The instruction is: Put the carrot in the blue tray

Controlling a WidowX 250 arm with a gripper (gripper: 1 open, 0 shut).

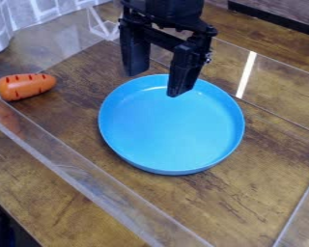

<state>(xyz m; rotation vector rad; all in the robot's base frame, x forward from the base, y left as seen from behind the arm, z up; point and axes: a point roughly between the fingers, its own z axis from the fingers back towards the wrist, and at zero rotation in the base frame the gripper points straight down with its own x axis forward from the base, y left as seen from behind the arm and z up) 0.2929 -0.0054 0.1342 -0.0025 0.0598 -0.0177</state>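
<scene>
- The carrot lies on the table, at ten o'clock from the blue tray.
- The gripper hangs open at the tray's twelve o'clock side.

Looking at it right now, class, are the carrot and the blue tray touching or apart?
Apart: the camera view shows bare brown wood between the carrot and the blue tray.

On my camera view, the carrot lies on the wooden table, left of the tray and apart from it. I see the tray resting on that same table, right of the carrot.
</scene>
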